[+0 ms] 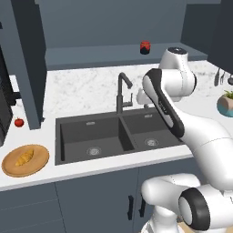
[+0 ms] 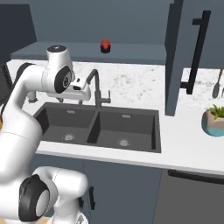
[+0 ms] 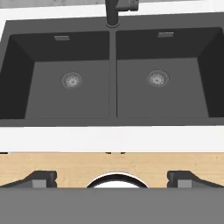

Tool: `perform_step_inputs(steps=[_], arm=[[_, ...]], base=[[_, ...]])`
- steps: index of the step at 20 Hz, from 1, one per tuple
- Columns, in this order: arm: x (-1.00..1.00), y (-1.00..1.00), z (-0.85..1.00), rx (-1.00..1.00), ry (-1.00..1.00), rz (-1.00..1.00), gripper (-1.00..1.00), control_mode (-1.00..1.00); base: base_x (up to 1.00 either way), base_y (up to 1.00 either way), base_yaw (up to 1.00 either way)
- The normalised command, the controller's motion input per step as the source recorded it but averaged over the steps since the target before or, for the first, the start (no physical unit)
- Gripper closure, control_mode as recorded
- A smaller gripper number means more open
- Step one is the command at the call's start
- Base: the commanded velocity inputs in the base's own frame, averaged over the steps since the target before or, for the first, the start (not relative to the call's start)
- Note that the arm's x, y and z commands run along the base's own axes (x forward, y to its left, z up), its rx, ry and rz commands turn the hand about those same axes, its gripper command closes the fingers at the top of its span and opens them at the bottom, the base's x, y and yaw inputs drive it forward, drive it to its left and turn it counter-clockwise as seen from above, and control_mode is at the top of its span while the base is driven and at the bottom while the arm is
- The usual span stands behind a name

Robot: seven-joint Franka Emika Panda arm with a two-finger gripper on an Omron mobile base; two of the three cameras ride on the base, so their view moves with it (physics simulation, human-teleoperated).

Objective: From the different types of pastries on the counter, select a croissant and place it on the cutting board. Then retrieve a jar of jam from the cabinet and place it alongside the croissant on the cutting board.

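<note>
The croissant [image 1: 25, 157], a small golden-orange crescent, lies on a round light-wood cutting board at the left end of the white counter [image 1: 86, 84]. The jar of jam [image 1: 144, 47] [image 2: 105, 46], dark with a red top, stands on the dark open cabinet shelf behind the faucet. My gripper [image 2: 70, 101] [image 3: 112, 179] hangs above the middle of the sink, pointing down, far from both croissant and jar. Its fingertips [image 3: 43, 179] stand wide apart with nothing between them, so it is open. The cutting board is in view.
A dark double sink [image 1: 70, 136] with a tall faucet [image 1: 122, 91] fills the counter's middle. A small red fruit [image 1: 18, 122] sits by a tall dark panel [image 1: 29, 68] at the left. A potted plant [image 2: 215, 120] and hanging utensils [image 1: 218, 77] are at the right.
</note>
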Motion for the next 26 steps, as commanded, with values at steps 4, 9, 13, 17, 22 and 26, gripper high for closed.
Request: perform_step_inputs(steps=[4, 9, 13, 17, 22, 26], arm=[[0.07, -0.04, 0.08, 0.0, 0.0, 0.0, -1.0, -1.0], [0.08, -0.05, 0.13, 0.0, 0.0, 0.01, -1.0, -1.0], [0.0, 0.0, 0.0, 0.0, 0.0, 0.0, -1.0, -1.0], [0.0, 0.0, 0.22, 0.0, -0.15, -0.03, -1.0, -1.0], [0.0, -0.01, 0.46, 0.0, -0.26, -0.04, -1.0, -1.0], [0.0, -0.06, 0.53, 0.0, -0.33, -0.06, -1.0, -1.0]], base=[[0.27, -0.1, 0.0], [0.0, 0.0, 0.0], [0.0, 0.0, 0.0], [0.0, 0.0, 0.0], [0.0, 0.0, 0.0], [0.0, 0.0, 0.0]])
